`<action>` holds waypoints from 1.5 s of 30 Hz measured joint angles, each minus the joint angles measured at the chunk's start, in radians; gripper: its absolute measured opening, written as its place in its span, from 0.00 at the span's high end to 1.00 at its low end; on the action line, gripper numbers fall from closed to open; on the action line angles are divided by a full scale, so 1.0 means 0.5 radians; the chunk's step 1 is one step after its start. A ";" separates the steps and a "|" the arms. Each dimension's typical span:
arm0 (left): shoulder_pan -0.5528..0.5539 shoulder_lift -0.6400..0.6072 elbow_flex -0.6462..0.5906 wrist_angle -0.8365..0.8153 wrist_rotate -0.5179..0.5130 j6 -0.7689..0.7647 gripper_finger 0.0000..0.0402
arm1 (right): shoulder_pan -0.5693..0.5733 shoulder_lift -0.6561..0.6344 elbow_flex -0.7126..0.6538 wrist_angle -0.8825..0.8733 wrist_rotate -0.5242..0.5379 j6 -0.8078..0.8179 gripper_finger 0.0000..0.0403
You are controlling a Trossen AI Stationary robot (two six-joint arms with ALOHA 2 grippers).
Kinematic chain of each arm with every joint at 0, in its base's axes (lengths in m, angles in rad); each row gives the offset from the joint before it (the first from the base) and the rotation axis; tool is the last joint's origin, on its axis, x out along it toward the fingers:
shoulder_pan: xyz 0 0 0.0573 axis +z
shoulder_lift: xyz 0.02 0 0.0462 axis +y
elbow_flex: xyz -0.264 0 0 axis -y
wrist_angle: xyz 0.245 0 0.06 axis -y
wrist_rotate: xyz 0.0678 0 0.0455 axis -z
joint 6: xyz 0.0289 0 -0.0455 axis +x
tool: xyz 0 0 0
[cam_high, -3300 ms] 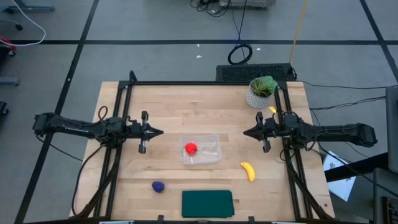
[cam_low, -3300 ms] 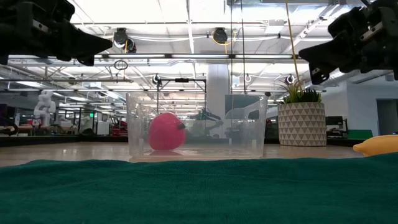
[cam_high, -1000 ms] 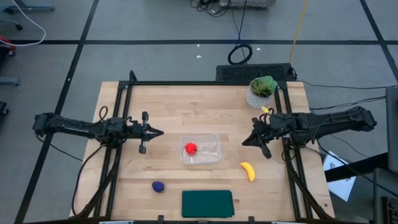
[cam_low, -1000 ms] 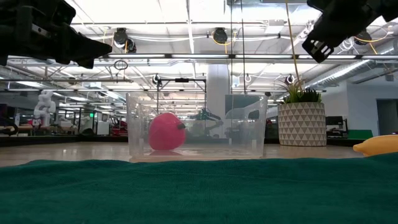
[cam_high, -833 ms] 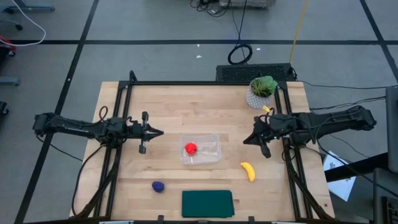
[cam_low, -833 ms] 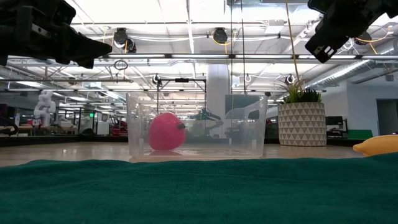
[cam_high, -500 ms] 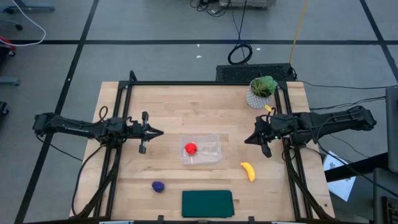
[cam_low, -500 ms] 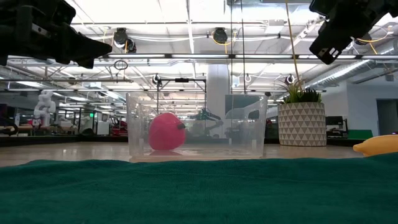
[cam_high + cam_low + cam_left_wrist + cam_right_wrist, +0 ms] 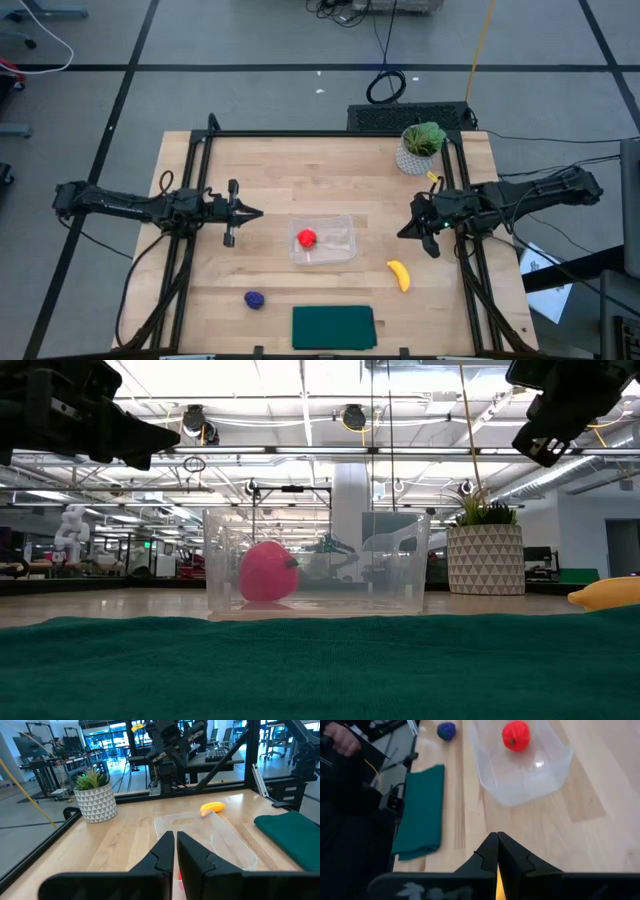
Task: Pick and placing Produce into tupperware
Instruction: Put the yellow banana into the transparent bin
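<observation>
While my left gripper (image 9: 258, 212) waits closed, my right gripper (image 9: 402, 234), closed and empty, hovers behind the banana (image 9: 399, 275); a red piece (image 9: 306, 238) sits in the tub (image 9: 341, 228).

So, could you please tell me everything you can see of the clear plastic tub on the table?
The tupperware is a small rectangular tub of clear, see-through plastic with rounded corners and no lid on. It sits upright and flat on the wooden table, near its middle, between the two arms. A red round piece lies inside, toward the left arm's side. Neither gripper touches it; the banana and the green mat lie apart from it.
</observation>
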 joint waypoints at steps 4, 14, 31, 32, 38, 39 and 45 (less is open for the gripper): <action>0.000 0.000 0.001 0.000 0.000 0.000 0.94 | 0.068 0.072 0.097 -0.176 0.088 0.105 1.00; 0.000 0.000 0.001 0.001 0.000 0.001 0.94 | 0.146 0.282 0.232 -0.396 0.088 0.321 1.00; 0.000 0.000 0.001 -0.014 0.000 0.060 0.94 | 0.227 0.315 0.233 -0.439 -0.025 0.851 1.00; 0.000 0.000 0.001 -0.015 0.000 0.060 0.94 | 0.239 0.315 0.233 -0.441 -0.025 0.864 1.00; 0.000 0.000 0.001 -0.014 0.000 0.060 0.94 | 0.286 0.342 0.235 -0.435 -0.026 0.937 1.00; 0.000 0.000 0.001 -0.014 0.000 0.060 0.94 | 0.296 0.354 0.241 -0.442 -0.026 0.945 1.00; 0.000 -0.001 0.001 -0.014 0.000 0.059 0.94 | 0.396 0.503 0.365 -0.475 -0.026 0.980 1.00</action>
